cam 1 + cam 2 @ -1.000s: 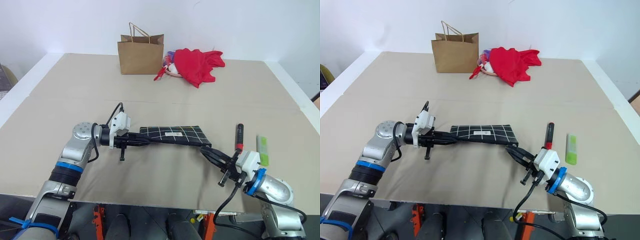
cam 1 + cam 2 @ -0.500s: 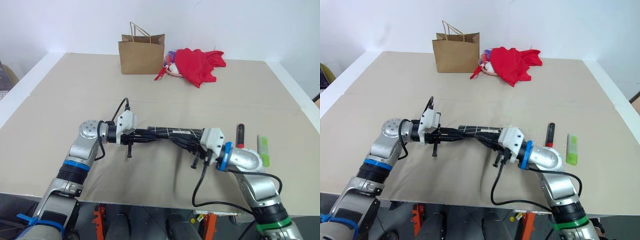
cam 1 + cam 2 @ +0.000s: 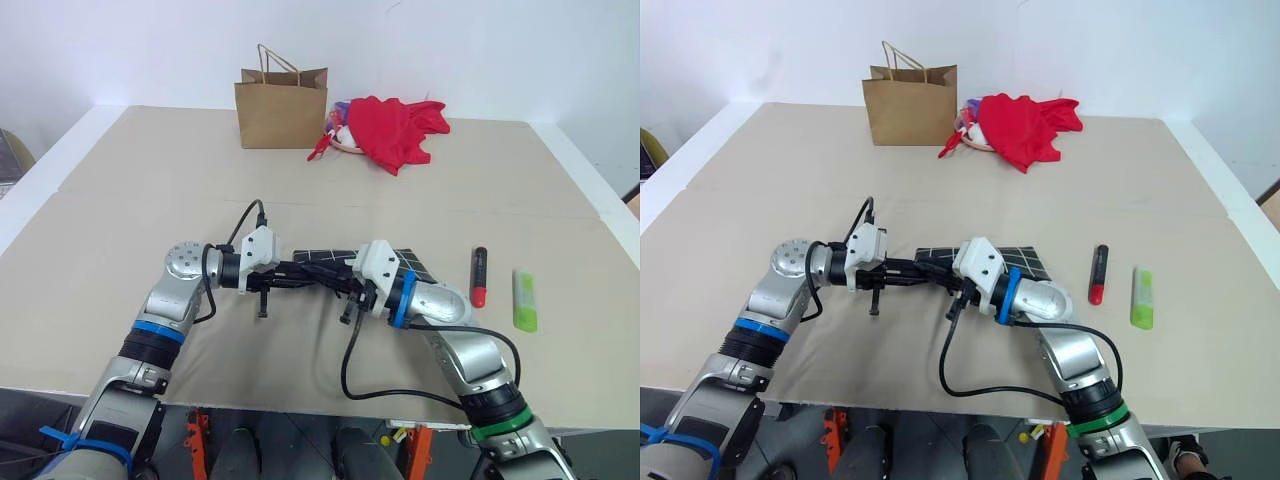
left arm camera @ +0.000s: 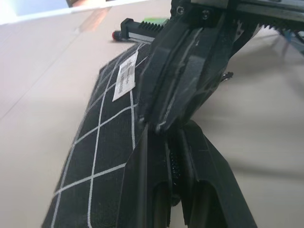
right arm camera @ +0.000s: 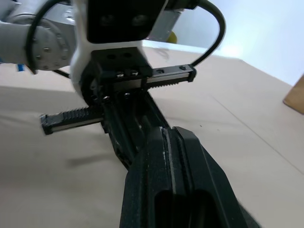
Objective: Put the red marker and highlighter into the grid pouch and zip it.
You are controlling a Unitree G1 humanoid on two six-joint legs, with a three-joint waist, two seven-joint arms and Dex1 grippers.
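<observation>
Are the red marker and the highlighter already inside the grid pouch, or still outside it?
Outside. The red marker and the highlighter lie on the table, apart from the grid pouch, to its right.

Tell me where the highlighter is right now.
In the left eye view the highlighter lies on the table toward the robot's right, just right of the red marker and beyond the grid pouch.
</observation>
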